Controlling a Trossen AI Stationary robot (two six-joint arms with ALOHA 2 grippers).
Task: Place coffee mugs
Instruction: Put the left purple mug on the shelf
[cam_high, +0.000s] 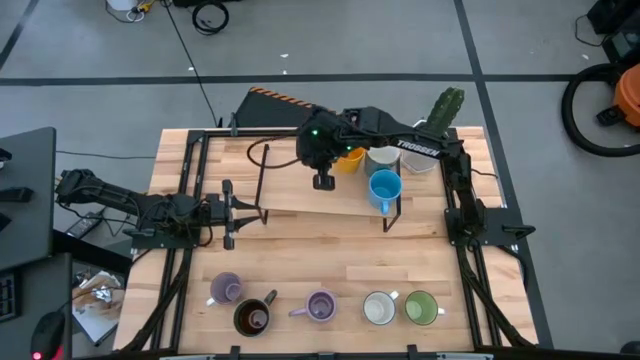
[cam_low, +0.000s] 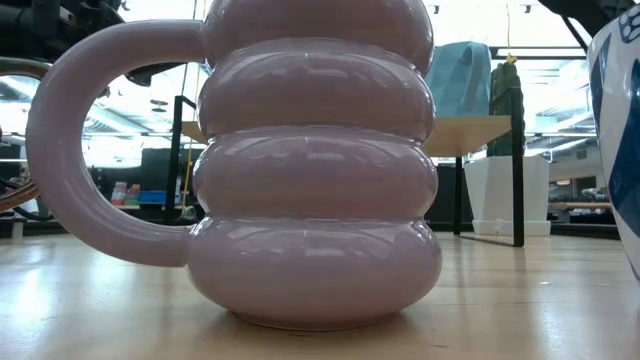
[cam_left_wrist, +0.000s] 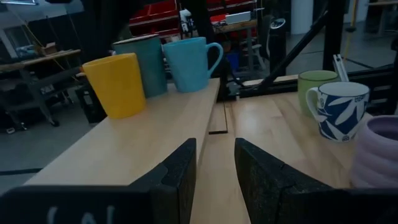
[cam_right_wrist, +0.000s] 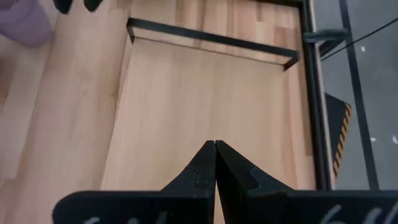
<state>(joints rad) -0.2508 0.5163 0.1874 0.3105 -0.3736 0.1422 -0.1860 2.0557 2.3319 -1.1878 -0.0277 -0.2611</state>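
The mugs (cam_high: 320, 306) beside the shelf (cam_high: 300, 190) are judged rigid, glazed, slippery, breakable; handles are best pinched. Left gripper (cam_high: 228, 213) fingers spread, empty; right gripper (cam_high: 324, 183) fingers pressed together.

1. My table (cam_high: 330, 255) is pale wood with a visible grain, smooth and lightly sheened.
2. The raised shelf (cam_left_wrist: 143, 134) is the same light wood on a matt black metal frame (cam_right_wrist: 211, 40).
3. The lavender mug (cam_low: 315, 165) is glossy glazed ceramic.
4. My left gripper (cam_left_wrist: 214, 177) has rough, matt black finger pads (cam_left_wrist: 180, 171).
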